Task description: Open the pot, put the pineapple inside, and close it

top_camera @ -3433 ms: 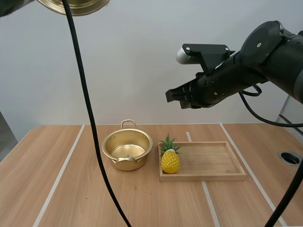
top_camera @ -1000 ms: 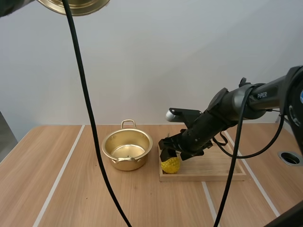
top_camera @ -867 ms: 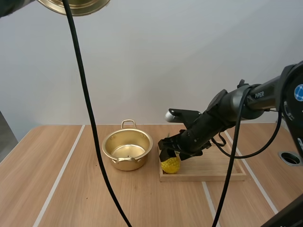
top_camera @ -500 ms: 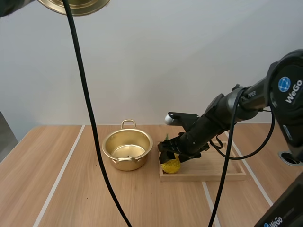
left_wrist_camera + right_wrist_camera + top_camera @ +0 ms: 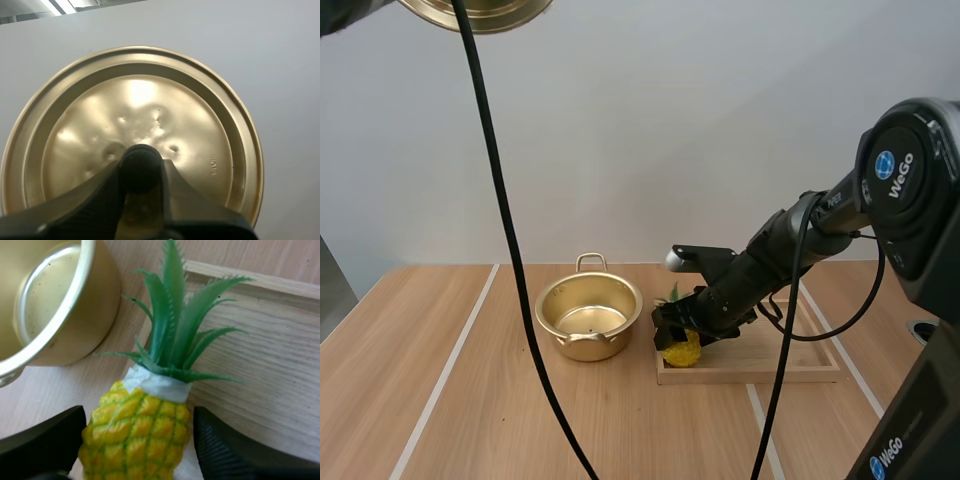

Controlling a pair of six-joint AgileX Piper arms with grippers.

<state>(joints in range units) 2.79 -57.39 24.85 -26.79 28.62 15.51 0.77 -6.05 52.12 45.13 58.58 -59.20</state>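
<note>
**A:** Right claw [image 5: 139, 455] is down at the pineapple [image 5: 135, 425], fingers spread, one on each side of the yellow body. I see a gap on one side, so no squeeze yet.

**B:** And the pineapple lies on its side on the wooden tray [image 5: 790, 372], at the end closest to the pot [image 5: 620, 335].

**A:** It looks like a toy to me: light and stiff, with a bumpy skin that should give the ribbed fingers some bite.

**B:** I'd grip the widest part of the body. The leaves look thin and bendy, so a grip up there would likely slip or tilt it.

**A:** The left claw [image 5: 141, 172] is high overhead, clamped on the lid [image 5: 200, 125] by its dark knob [image 5: 141, 150].

**B:** So the pot is open and looks empty, sitting just beside the tray on the wooden table [image 5: 470, 400].

**A:** It's a flat, smooth surface. The tray has a low edge, so the pineapple needs lifting over that and then over the pot's rim.

**B:** It's a short trip sideways, and nothing stands between the two. The pot's mouth looks wide enough, though the leaves may poke up under the lid.
</note>
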